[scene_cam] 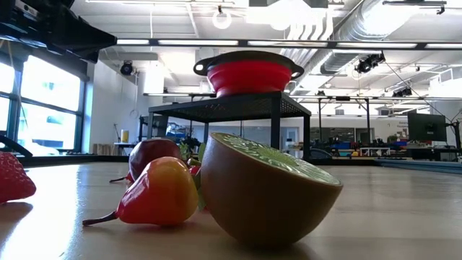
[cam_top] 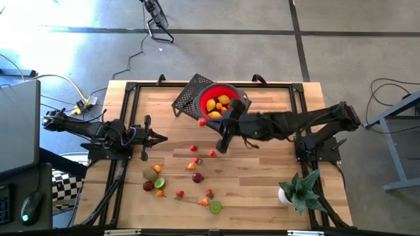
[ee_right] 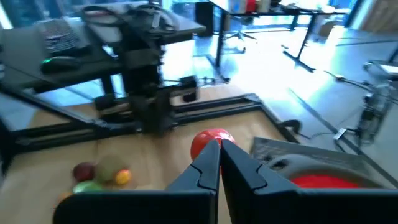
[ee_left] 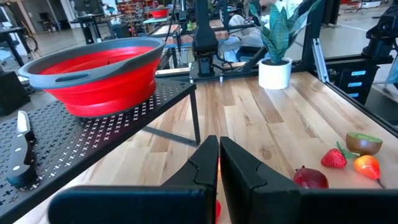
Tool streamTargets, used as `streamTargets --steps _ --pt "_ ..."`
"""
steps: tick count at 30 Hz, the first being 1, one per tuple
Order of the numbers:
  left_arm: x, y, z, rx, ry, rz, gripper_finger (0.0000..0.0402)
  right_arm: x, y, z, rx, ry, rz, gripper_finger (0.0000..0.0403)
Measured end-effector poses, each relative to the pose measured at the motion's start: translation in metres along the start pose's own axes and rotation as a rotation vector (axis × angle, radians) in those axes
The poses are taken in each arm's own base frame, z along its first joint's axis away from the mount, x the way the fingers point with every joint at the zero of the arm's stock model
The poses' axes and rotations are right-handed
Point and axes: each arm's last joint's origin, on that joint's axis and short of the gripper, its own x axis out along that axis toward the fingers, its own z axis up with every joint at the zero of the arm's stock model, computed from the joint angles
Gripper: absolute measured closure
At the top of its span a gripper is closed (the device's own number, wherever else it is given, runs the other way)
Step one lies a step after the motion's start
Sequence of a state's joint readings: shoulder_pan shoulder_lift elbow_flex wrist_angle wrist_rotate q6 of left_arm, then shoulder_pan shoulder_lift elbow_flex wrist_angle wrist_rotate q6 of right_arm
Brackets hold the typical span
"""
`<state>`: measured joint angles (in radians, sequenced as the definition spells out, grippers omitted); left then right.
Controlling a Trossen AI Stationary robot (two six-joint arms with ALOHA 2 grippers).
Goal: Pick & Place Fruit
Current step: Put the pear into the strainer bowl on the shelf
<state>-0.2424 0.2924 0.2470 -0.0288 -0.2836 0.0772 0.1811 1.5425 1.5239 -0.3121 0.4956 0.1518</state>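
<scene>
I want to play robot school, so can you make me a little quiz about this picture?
1. True or false: the red bowl stands straight on the wooden table.
2. Which hand is right next to the red bowl? A) the left hand B) the right hand
3. Fill in: the spiky plant grows in a ___ pot.

Key: 1. False, it sits on a black stand. 2. B, the right hand. 3. White.

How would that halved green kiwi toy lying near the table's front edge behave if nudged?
The halved brown-skinned, green-faced kiwi toy rests on its rounded skin with the cut face tilted upward, so it would probably rock rather than roll away. It looks rigid and glossy, likely light hollow plastic, so dark gripper fingers might slip on it.
</scene>
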Motion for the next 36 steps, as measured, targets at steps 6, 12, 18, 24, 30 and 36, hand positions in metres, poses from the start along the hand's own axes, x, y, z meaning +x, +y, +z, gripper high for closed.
streamTargets --steps 6,12,18,24,30,36 --pt "0.0 0.0 0.0 0.0 0.0 0.0 0.039 0.013 -0.045 0.007 0.009 0.063 -0.13 0.04" --pt "0.0 0.0 0.0 0.0 0.0 0.0 0.039 0.027 -0.093 -0.001 0.089 0.184 -0.18 0.04" --pt "0.0 0.0 0.0 0.006 0.0 0.0 0.039 0.04 -0.125 -0.016 0.159 0.319 -0.194 0.04" --pt "0.0 0.0 0.0 0.028 -0.001 0.0 0.039 0.062 -0.136 -0.035 0.192 0.432 -0.152 0.04" --pt "0.0 0.0 0.0 0.03 -0.001 0.0 0.039 0.08 -0.138 -0.056 0.184 0.545 -0.157 0.04" --pt "0.0 0.0 0.0 0.03 0.0 -0.001 0.039 0.085 -0.138 -0.06 0.179 0.559 -0.157 0.04"
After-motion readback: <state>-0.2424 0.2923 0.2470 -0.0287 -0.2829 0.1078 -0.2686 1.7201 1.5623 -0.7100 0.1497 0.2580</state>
